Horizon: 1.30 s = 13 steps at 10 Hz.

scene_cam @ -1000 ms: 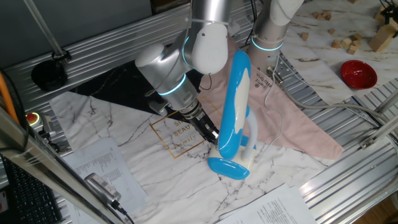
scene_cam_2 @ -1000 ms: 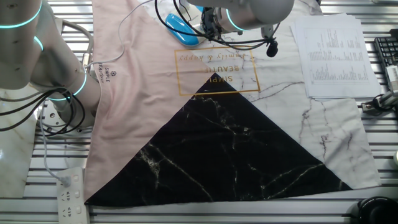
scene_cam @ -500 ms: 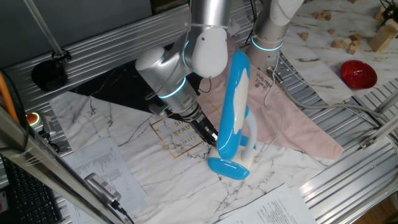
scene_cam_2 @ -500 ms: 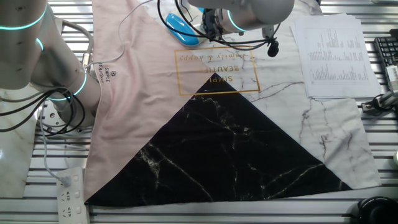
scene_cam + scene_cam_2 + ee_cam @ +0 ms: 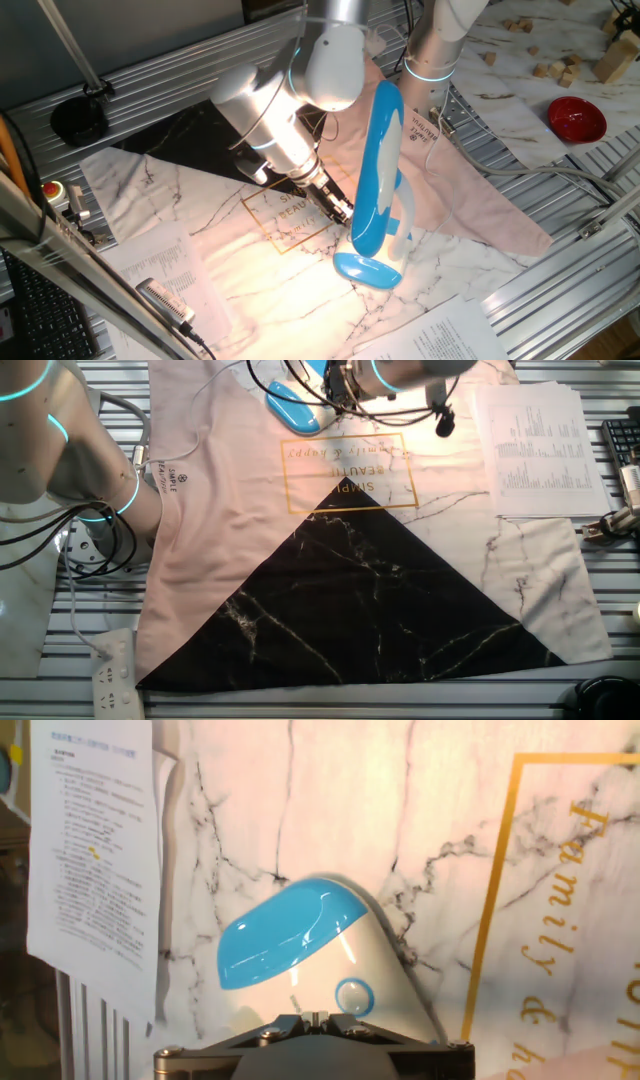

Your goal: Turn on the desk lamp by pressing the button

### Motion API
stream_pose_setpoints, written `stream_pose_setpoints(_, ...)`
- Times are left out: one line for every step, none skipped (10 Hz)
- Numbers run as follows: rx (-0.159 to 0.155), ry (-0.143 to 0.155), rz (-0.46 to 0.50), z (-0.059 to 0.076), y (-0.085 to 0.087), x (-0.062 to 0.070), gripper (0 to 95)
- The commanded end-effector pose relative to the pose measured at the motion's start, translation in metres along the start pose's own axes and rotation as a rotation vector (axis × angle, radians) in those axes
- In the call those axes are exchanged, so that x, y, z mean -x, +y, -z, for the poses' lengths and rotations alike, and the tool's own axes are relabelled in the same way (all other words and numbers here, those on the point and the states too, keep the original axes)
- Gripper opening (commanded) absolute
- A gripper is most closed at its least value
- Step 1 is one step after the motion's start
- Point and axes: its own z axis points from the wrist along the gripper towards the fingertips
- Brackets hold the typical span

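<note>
Warm light pools on the marble cloth beneath the desk lamp, which stands at 5 o'clock of the gripper; its fingers are closed.

I count one desk lamp beside my gripper, one red bowl far from it, and two printed sheets.

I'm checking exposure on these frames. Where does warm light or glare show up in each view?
One fixed view: a warm pool of light on the marble cloth beside the desk lamp. The other fixed view: brightness near the top by the lamp's base. Hand view: the cloth is washed warm, with glossy highlights on the blue base.
</note>
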Motion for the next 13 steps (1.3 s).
stream_pose_setpoints(-0.181,0.026,0.000,0.009,0.008,0.002,0.0)
stream_pose_setpoints(-0.226,0.032,-0.010,0.017,0.017,0.007,0.0)
stream_pose_setpoints(-0.295,0.037,-0.018,0.026,0.029,0.016,0.0)
stream_pose_setpoints(-0.340,0.039,-0.019,0.030,0.034,0.020,0.0)
stream_pose_setpoints(-0.427,0.038,-0.008,0.043,0.044,0.032,0.0)
stream_pose_setpoints(-0.453,0.036,-0.001,0.046,0.046,0.035,0.0)
stream_pose_setpoints(-0.532,0.037,0.013,0.058,0.056,0.043,0.0)
stream_pose_setpoints(-0.565,0.040,0.017,0.060,0.058,0.044,0.0)
stream_pose_setpoints(-0.606,0.043,0.016,0.061,0.059,0.044,0.0)
stream_pose_setpoints(-0.612,0.042,0.014,0.061,0.059,0.044,0.0)
stream_pose_setpoints(-0.610,0.040,0.013,0.061,0.059,0.044,0.0)
stream_pose_setpoints(-0.608,0.037,0.012,0.061,0.059,0.044,0.0)
stream_pose_setpoints(-0.606,0.038,0.017,0.061,0.059,0.044,0.0)
